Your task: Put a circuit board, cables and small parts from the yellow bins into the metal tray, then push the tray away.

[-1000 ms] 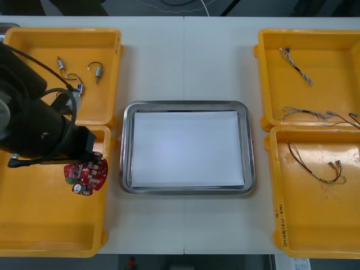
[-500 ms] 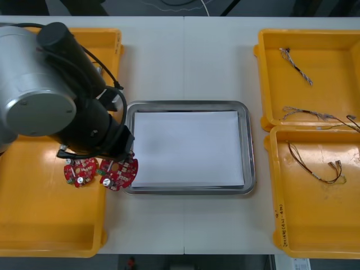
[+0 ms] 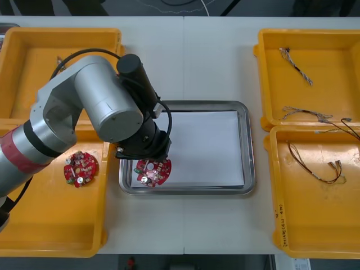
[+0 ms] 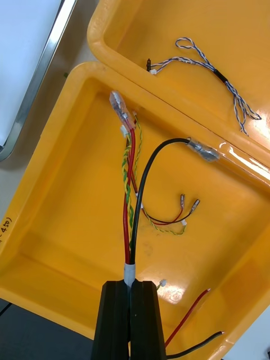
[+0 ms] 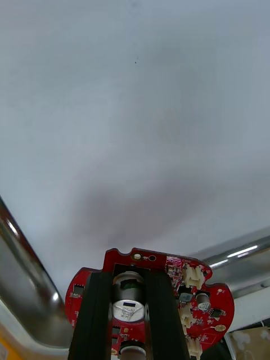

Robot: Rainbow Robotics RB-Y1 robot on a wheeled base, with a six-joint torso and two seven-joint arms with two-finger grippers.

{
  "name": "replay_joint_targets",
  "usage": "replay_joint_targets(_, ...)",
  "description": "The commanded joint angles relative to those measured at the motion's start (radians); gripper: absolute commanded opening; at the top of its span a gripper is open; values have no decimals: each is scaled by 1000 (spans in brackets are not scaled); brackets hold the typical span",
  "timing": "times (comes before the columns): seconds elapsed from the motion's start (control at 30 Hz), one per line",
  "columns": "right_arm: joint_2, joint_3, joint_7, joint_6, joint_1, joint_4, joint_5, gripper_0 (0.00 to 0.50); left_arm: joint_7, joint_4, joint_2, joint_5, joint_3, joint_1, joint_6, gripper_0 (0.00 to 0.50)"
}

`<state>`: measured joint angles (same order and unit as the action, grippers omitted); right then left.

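Tray (image 3: 249, 147) between the side bins (image 3: 50, 219)

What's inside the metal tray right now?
A white liner and one red circuit board, gripped by the left gripper at the metal tray's near left corner. The left arm covers the tray's left edge, so anything under it is hidden.

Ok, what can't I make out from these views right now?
- Front view: the left arm covers part of the far left yellow bin, hiding some of its contents.
- Circuit board: whether it touches the metal tray or hangs above it is unclear; in the left wrist view the left gripper, shut on it, covers its middle.
- Right wrist view: the red and black cable disappears between the right gripper's shut fingers.
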<state>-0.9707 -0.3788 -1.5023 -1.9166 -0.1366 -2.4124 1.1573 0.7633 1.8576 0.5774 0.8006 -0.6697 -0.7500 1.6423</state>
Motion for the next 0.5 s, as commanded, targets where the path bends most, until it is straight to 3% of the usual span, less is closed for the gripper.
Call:
replay_joint_targets(0.03,-39,11,-15,-3,-14,-25,-8,0,-6,-40,-11,-40,-64,-43,-76,0)
replay_joint_targets(0.2,-39,11,-18,-3,-14,-25,-10,0,8,-89,-11,-57,-90,-49,-127,0)
replay_joint_targets(0.5,-39,12,-13,-3,-11,-16,-30,0,24,-95,-10,-67,-90,-48,-124,5)
